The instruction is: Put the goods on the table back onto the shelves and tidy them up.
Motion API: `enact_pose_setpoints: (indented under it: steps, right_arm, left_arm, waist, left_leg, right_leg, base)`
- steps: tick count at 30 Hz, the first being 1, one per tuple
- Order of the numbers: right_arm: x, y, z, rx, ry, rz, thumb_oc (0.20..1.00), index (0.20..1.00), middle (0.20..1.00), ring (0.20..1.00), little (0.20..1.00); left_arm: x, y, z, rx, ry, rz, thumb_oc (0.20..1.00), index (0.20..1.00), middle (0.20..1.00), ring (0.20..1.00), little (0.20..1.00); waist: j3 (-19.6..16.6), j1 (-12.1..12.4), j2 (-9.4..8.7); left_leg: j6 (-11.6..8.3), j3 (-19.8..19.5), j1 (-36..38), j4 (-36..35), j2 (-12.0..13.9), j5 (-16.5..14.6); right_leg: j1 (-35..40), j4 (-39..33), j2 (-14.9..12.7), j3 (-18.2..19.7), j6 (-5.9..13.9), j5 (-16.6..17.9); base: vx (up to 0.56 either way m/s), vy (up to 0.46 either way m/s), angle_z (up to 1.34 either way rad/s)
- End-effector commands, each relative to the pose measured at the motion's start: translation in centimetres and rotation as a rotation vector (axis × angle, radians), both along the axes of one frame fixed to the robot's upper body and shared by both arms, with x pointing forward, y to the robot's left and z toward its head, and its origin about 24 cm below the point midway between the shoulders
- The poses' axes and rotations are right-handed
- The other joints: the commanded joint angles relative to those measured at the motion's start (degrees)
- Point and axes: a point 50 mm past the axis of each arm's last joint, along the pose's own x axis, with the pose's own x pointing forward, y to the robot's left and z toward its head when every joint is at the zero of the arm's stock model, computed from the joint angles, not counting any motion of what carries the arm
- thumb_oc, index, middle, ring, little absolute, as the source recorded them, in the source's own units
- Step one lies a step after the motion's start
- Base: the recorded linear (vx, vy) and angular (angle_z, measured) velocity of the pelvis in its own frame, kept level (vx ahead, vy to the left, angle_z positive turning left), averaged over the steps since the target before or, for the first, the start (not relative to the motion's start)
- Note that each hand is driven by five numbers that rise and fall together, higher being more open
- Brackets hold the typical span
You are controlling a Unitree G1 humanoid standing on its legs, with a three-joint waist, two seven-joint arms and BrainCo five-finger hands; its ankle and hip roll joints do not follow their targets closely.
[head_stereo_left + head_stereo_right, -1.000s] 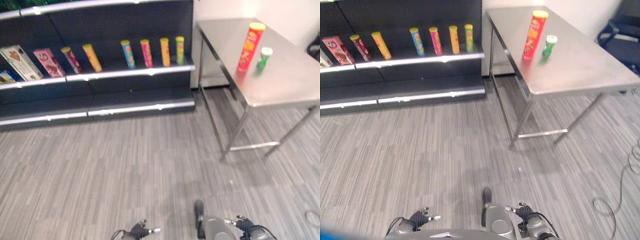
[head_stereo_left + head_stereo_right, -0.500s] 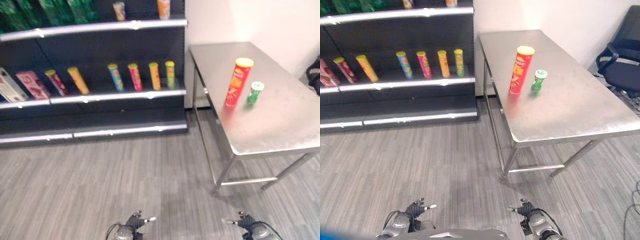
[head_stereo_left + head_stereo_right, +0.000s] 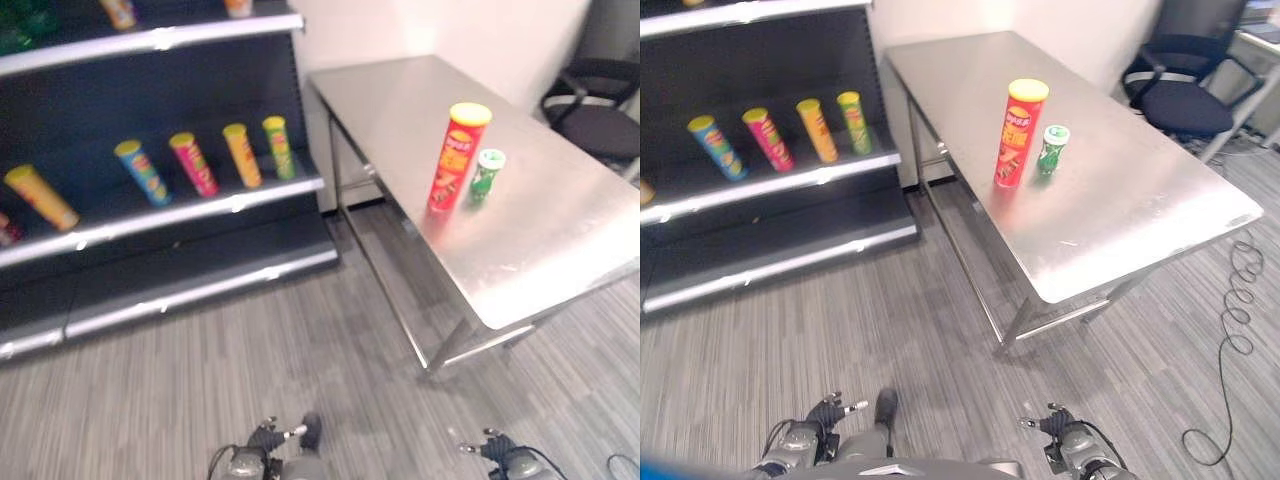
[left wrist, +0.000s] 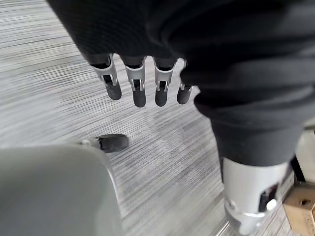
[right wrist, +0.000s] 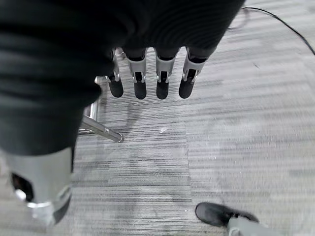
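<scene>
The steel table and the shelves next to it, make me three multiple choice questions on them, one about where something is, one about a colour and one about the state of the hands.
1. Where is the small green can?
A. On the table, beside the tall red can
B. On the shelf
C. On the floor

2. What colour is the tall red can's lid?
A. Blue
B. Yellow
C. Black

3. How are the left hand and the right hand?
A. Both shut on cans
B. Left shut on a can, right open
C. Both open and holding nothing

Answers:
1. A, it stands on the table just past the red can.
2. B, the top of the can is yellow.
3. C, each wrist view shows relaxed fingers over bare floor.
</scene>
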Motion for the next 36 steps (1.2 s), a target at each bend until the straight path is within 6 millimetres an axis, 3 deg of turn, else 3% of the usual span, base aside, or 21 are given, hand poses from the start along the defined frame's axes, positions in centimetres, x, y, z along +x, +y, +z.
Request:
enact_pose_setpoints:
  steps: [1,2,4,6,7,8,9,10,13,16,21,22,23,25,27,29,31,33,36]
  right_arm:
    - [1.0,-0.1,0.4,0.014,-0.039,0.018,1.000,1.000,1.000,1.000,1.000]
    - [1.0,-0.1,0.4,0.014,-0.039,0.018,1.000,1.000,1.000,1.000,1.000]
    - [1.2,0.1,0.4,0.028,-0.048,0.002,1.000,1.000,1.000,1.000,1.000]
    - [2.0,0.2,0.6,0.032,-0.074,0.003,1.000,1.000,1.000,1.000,1.000]
    - [2.5,0.2,0.8,0.032,-0.090,0.004,1.000,1.000,1.000,1.000,1.000]
    - [2.5,0.3,0.8,0.034,-0.095,0.000,1.000,1.000,1.000,1.000,1.000]
    - [2.5,0.3,0.8,0.034,-0.095,0.000,1.000,1.000,1.000,1.000,1.000]
    - [2.5,0.5,0.8,0.035,-0.101,0.004,1.000,1.000,1.000,1.000,1.000]
    - [2.9,0.4,0.9,0.027,-0.111,0.006,1.000,1.000,1.000,1.000,1.000]
    - [2.5,0.2,0.9,0.022,-0.104,-0.009,1.000,1.000,1.000,1.000,1.000]
    - [2.5,0.2,0.9,0.022,-0.104,-0.009,1.000,1.000,1.000,1.000,1.000]
    - [1.5,-0.1,0.6,0.015,-0.074,-0.013,1.000,1.000,1.000,1.000,1.000]
    - [0.6,-0.7,0.4,-0.002,-0.049,-0.023,1.000,1.000,1.000,1.000,1.000]
    - [0.9,-1.1,0.6,-0.014,-0.061,-0.027,1.000,1.000,1.000,1.000,1.000]
    - [1.3,-1.4,0.8,-0.028,-0.069,-0.027,1.000,1.000,1.000,1.000,1.000]
    - [1.5,-1.6,0.9,-0.034,-0.074,-0.021,1.000,1.000,1.000,1.000,1.000]
    - [1.9,-1.6,1.1,-0.033,-0.085,-0.012,1.000,1.000,1.000,1.000,1.000]
    - [2.2,-1.6,1.2,-0.037,-0.093,-0.003,1.000,1.000,1.000,1.000,1.000]
    - [1.0,-1.5,0.7,-0.022,-0.059,-0.039,1.000,1.000,1.000,1.000,1.000]
  left_arm:
    - [-0.2,0.4,0.1,0.023,-0.010,-0.059,1.000,1.000,1.000,1.000,1.000]
    - [-0.2,0.4,0.1,0.023,-0.010,-0.059,1.000,1.000,1.000,1.000,1.000]
    - [0.3,0.6,0.4,0.031,-0.024,-0.072,1.000,1.000,1.000,1.000,1.000]
    - [1.1,0.6,0.7,0.031,-0.047,-0.078,1.000,1.000,1.000,1.000,1.000]
    - [1.5,0.5,0.8,0.030,-0.058,-0.084,1.000,1.000,1.000,1.000,1.000]
    - [1.6,0.5,0.8,0.030,-0.057,-0.091,1.000,1.000,1.000,1.000,1.000]
    - [1.6,0.5,0.8,0.030,-0.057,-0.091,1.000,1.000,1.000,1.000,1.000]
    - [1.5,0.4,0.8,0.033,-0.050,-0.114,1.000,1.000,1.000,1.000,1.000]
    - [1.8,0.1,0.8,0.030,-0.054,-0.129,1.000,1.000,1.000,1.000,1.000]
    - [1.9,-0.3,0.8,0.025,-0.053,-0.159,1.000,1.000,1.000,1.000,1.000]
    - [1.9,-0.3,0.8,0.025,-0.053,-0.159,1.000,1.000,1.000,1.000,1.000]
    - [1.5,-0.6,0.6,0.020,-0.044,-0.161,1.000,1.000,1.000,1.000,1.000]
    - [1.5,-0.9,0.6,0.006,-0.048,-0.148,1.000,1.000,1.000,1.000,1.000]
    - [2.2,-1.1,0.9,-0.008,-0.079,-0.132,1.000,1.000,1.000,1.000,1.000]
    - [2.8,-1.4,1.1,-0.019,-0.109,-0.115,1.000,1.000,1.000,1.000,1.000]
    - [3.2,-1.7,1.3,-0.028,-0.132,-0.107,1.000,1.000,1.000,1.000,1.000]
    - [3.4,-1.9,1.3,-0.028,-0.138,-0.108,1.000,1.000,1.000,1.000,1.000]
    - [3.2,-1.8,1.2,-0.009,-0.121,-0.121,1.000,1.000,1.000,1.000,1.000]
    - [2.7,-1.6,0.9,0.000,-0.096,-0.145,1.000,1.000,1.000,1.000,1.000]
  waist:
    - [-2.2,0.8,0.29]
    - [-2.3,0.8,0.25]
    - [-2.6,0.5,0.45]
    - [-1.6,0.0,0.80]
    - [-0.7,-0.2,1.22]
    - [-0.4,-0.1,1.81]
    - [-0.4,-0.1,1.76]
    - [0.1,-1.2,2.72]
    - [0.6,-2.1,2.71]
    - [0.6,-3.0,1.70]
    - [0.7,-3.0,1.70]
    - [-1.0,-2.6,0.91]
    - [-1.2,-2.2,0.04]
    - [0.4,-1.7,-0.26]
    - [1.5,-1.2,-0.45]
    - [1.8,-0.7,-0.58]
    - [0.9,0.0,-0.38]
    - [0.2,0.2,0.43]
    - [-1.9,-1.5,1.45]
  left_leg:
    - [-3.11,1.9,-3.4,7.8,3.8,-6.4]
    - [-3.09,2.0,-3.4,7.8,3.7,-6.5]
    - [-0.31,2.7,-2.0,8.3,1.2,-8.9]
    - [1.97,3.0,-0.6,8.7,-0.5,-10.4]
    - [2.76,3.6,0.4,8.7,-1.1,-11.0]
    - [3.15,4.3,1.6,8.3,-1.1,-11.6]
    - [3.16,4.3,1.7,8.3,-1.1,-11.6]
    - [3.63,5.6,5.8,5.2,-1.1,-13.0]
    - [3.48,6.0,7.3,4.9,-1.2,-14.4]
    - [3.16,5.9,8.2,6.0,-1.5,-15.8]
    - [3.16,5.9,8.3,6.0,-1.5,-15.8]
    - [2.06,6.8,8.5,6.6,-0.9,-16.4]
    - [-1.21,7.3,6.8,15.4,0.9,-17.3]
    - [-3.36,5.3,1.8,27.9,1.8,-14.9]
    - [-4.32,3.4,-0.4,31.7,2.4,-12.7]
    - [-4.33,2.9,-0.2,27.1,4.1,-13.1]
    - [-3.90,0.5,1.2,17.9,4.7,-14.5]
    - [-4.06,-1.8,2.0,11.4,5.5,-13.4]
    - [-3.61,0.1,5.9,5.2,5.4,-12.7]
  right_leg:
    - [-8.0,5.7,-7.7,-3.0,6.77,-2.1]
    - [-8.1,5.8,-7.7,-2.9,6.79,-2.2]
    - [-12.2,14.5,-9.0,-2.1,8.33,-0.1]
    - [-16.9,23.3,-9.7,-2.0,8.94,6.8]
    - [-19.2,27.2,-10.4,-3.2,8.62,9.9]
    - [-20.7,29.9,-11.6,-6.0,8.03,10.7]
    - [-20.7,30.0,-11.7,-6.0,8.04,10.6]
    - [-24.6,29.7,-11.4,-13.4,5.97,7.4]
    - [-28.5,21.0,-8.0,-18.8,5.60,4.3]
    - [-25.7,11.0,-6.0,-19.4,5.85,4.0]
    - [-25.7,10.9,-6.0,-19.4,5.85,4.0]
    - [-22.3,6.7,-4.7,-18.8,4.33,3.8]
    - [-17.6,2.6,-3.0,-19.1,2.36,2.8]
    - [-15.4,1.5,-2.1,-18.9,0.70,2.2]
    - [-13.6,0.3,-1.7,-18.4,0.41,1.8]
    - [-12.6,-0.3,-2.7,-17.6,1.28,1.7]
    - [-12.6,-0.6,-3.3,-16.6,2.40,1.4]
    - [-13.1,0.0,-3.7,-15.6,3.31,1.3]
    - [-14.3,1.1,-5.1,-14.2,4.67,2.6]
  base:
    - [0.20,0.288,-0.22]
    - [0.24,0.373,-0.16]
    - [0.17,0.300,-0.17]
    - [0.08,0.238,-0.08]
    - [0.07,0.248,0.04]
    - [0.05,0.171,0.13]
    - [0.21,0.254,0.05]
    - [0.22,0.182,-0.07]
    - [0.19,0.046,-0.25]
    - [0.14,-0.046,-0.22]
    - [0.04,-0.024,0.12]
    - [0.31,-0.249,0.13]
    - [0.31,-0.289,0.12]
    - [0.08,-0.148,-0.09]
    - [0.06,0.026,0.11]
    - [0.11,0.129,-0.28]
    - [0.14,0.153,-0.53]
    - [0.12,0.166,-0.61]
    - [0.13,0.230,-0.59]
